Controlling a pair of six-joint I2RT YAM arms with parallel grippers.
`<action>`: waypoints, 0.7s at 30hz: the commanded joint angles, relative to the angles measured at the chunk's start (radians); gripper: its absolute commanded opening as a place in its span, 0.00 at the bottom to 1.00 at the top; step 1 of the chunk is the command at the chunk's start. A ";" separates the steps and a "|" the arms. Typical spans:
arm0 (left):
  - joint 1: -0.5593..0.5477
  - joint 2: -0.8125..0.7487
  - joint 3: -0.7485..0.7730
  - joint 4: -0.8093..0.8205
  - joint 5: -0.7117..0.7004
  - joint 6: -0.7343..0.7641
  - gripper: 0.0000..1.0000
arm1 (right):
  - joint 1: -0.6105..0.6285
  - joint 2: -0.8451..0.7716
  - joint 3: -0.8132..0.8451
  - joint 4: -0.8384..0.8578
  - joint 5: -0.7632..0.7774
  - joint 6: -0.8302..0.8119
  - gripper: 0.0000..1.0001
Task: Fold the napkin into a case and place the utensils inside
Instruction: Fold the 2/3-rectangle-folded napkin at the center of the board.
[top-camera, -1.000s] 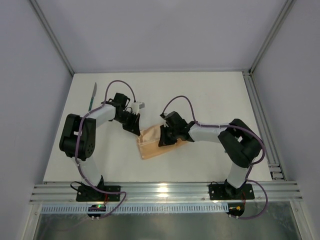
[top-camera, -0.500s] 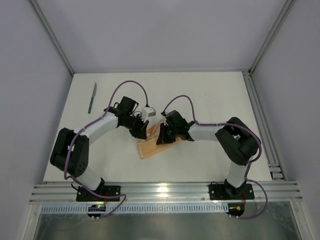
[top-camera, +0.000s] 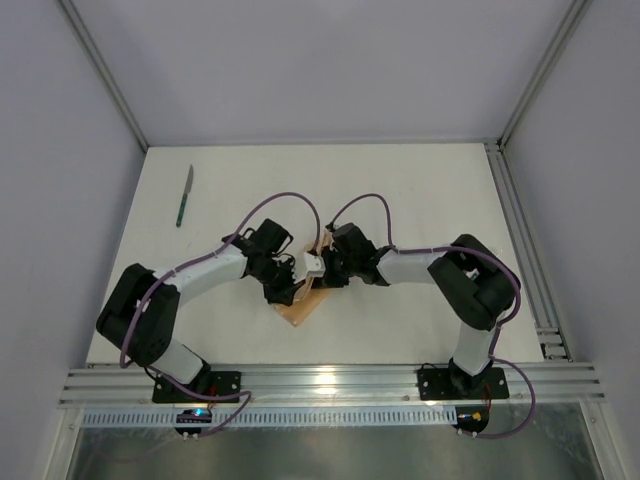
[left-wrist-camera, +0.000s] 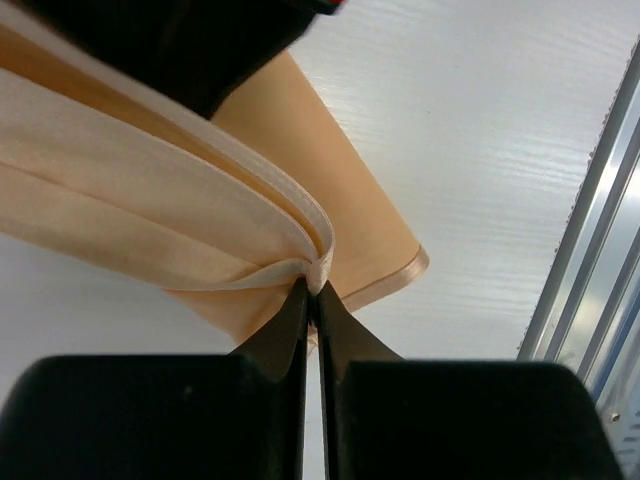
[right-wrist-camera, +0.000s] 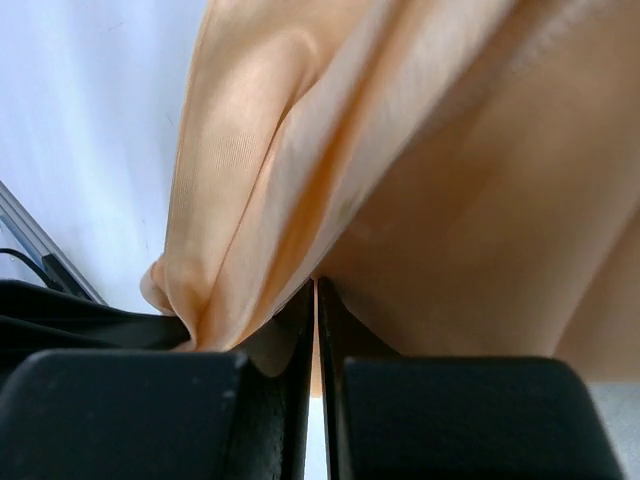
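Left gripper (left-wrist-camera: 312, 296): I see the fingers closed right down, pinching the hemmed edge of the napkin (left-wrist-camera: 150, 220). The cloth is bunched into layers at the tips.

Right gripper (right-wrist-camera: 313, 292): same here, fingers nearly touching with a fold of the peach cloth caught between them.

Napkin (top-camera: 298, 310): around the middle of the table (top-camera: 420, 190), a bit toward the near edge. It's gathered up between the two grippers, which sit just beside each other. One corner lies flat, pointing at the near edge.

Teal-handled utensil (top-camera: 184, 196): on its own near the far-left corner, well apart from the cloth, silver end toward the far edge. I can tell from here it's the knife, not the fork.
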 joint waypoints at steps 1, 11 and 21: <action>-0.072 -0.029 -0.036 -0.015 -0.073 0.083 0.02 | -0.001 0.027 -0.019 -0.016 0.066 0.013 0.07; -0.093 -0.041 -0.087 0.043 -0.127 0.067 0.01 | -0.033 -0.099 -0.032 -0.081 0.101 -0.005 0.09; -0.094 -0.032 -0.090 0.068 -0.132 0.057 0.01 | -0.129 -0.279 -0.032 -0.187 0.111 -0.082 0.38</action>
